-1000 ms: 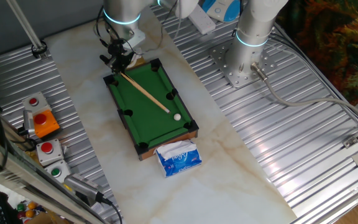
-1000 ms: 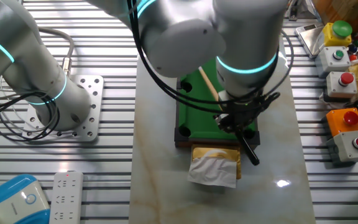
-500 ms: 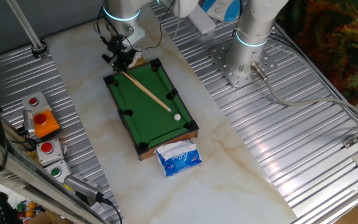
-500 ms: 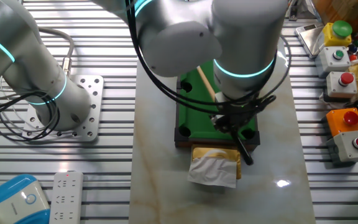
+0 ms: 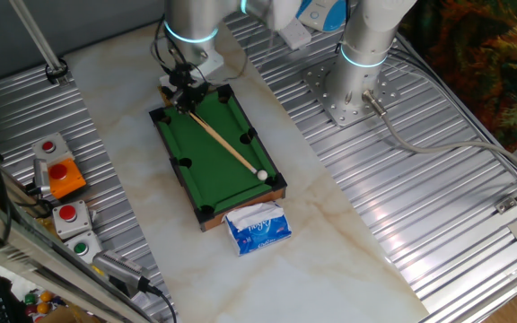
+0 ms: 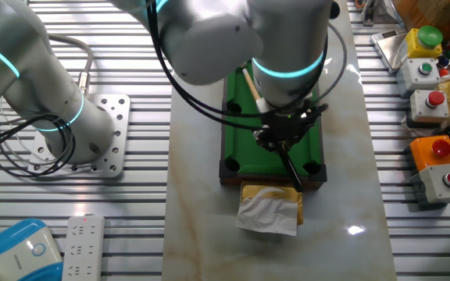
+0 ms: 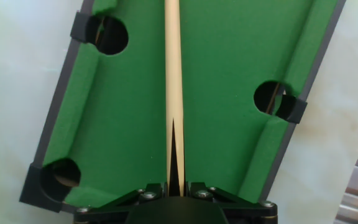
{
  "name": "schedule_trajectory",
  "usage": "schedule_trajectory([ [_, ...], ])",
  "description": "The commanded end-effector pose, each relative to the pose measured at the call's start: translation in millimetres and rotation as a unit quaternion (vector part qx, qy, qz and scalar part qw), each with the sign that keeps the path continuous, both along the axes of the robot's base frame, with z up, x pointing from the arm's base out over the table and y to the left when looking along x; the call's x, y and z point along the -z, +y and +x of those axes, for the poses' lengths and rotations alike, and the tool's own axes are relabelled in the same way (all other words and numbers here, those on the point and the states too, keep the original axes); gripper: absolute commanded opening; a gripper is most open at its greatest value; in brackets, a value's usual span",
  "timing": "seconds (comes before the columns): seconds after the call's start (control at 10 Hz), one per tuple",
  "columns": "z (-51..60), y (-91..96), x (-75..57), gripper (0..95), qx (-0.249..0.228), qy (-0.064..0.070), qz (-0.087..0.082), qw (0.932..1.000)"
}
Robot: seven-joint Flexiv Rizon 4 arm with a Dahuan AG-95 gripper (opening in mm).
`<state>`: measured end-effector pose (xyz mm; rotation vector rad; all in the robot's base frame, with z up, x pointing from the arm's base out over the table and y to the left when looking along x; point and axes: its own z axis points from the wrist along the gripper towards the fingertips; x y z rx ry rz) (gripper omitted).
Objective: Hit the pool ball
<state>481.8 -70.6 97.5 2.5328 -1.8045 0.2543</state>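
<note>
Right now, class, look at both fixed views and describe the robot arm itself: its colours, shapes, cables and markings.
The arm is built of thick, rounded, glossy silver-grey segments. Glowing cyan rings mark the joints. Loose black cables loop around the wrist. The end effector is small, black and angular. The base column stands on a perforated metal plate.
</note>
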Motion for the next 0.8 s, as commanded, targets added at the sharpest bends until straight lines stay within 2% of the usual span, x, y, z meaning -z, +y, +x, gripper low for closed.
schedule_trajectory([
  [0.1,0.6,-0.5,0.8,0.0,-0.002,-0.001,0.0,1.0],
  [0.6,0.6,-0.5,0.7,0.0,-0.001,-0.001,0.002,1.0],
  [0.8,0.6,-0.6,0.4,0.0,0.018,-0.001,0.007,0.9998],
])
